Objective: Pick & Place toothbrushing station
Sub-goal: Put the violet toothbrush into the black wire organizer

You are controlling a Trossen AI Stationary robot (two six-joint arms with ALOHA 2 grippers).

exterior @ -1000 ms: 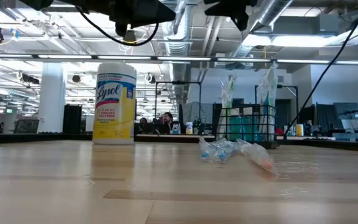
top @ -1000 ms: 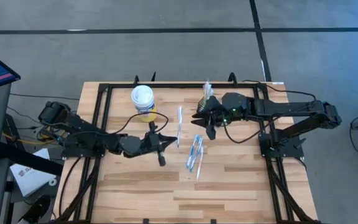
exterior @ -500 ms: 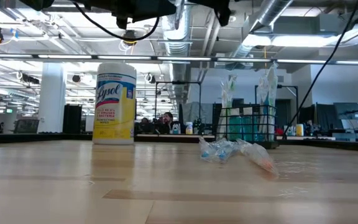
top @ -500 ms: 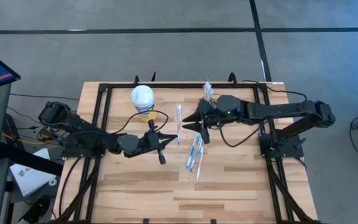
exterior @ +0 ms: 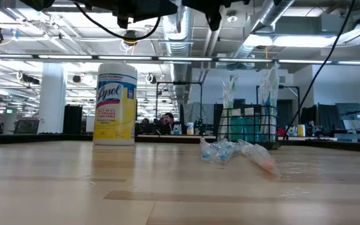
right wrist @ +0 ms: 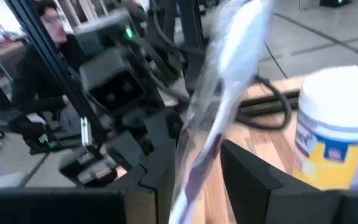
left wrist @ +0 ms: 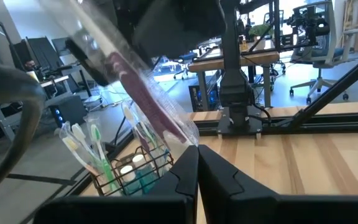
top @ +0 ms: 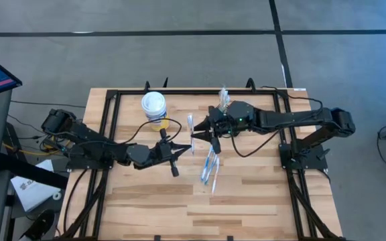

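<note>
My left gripper [top: 183, 148] is above the table's middle, shut on a toothbrush in a clear wrapper [top: 191, 132]. The toothbrush also shows in the left wrist view [left wrist: 135, 87] and the right wrist view [right wrist: 219, 106]. My right gripper [top: 203, 132] is open, with one finger on either side of the toothbrush [right wrist: 197, 168]. The toothbrushing station [exterior: 249, 125], a black wire caddy holding several toothbrushes [left wrist: 129, 171], stands at the far side. In the high view my right arm mostly hides it [top: 224, 102]. My left gripper pinches one end of the wrapped toothbrush [left wrist: 188, 138] between its two fingertips. The fingers come in level from the table's left. The toothbrush is lifted clear of the table and slants up and away from the fingertips.
A yellow canister with a white lid [top: 153, 107] stands at the far left [exterior: 115, 103]. Several more wrapped toothbrushes [top: 210, 166] lie on the wood near the middle [exterior: 236, 151]. A black frame [top: 112, 100] runs around the table.
My right gripper has moved toward the table's left edge, up to the toothbrush held by my left gripper. Its fingers now stand on either side of the toothbrush. The toothbrush has stayed where it was.
</note>
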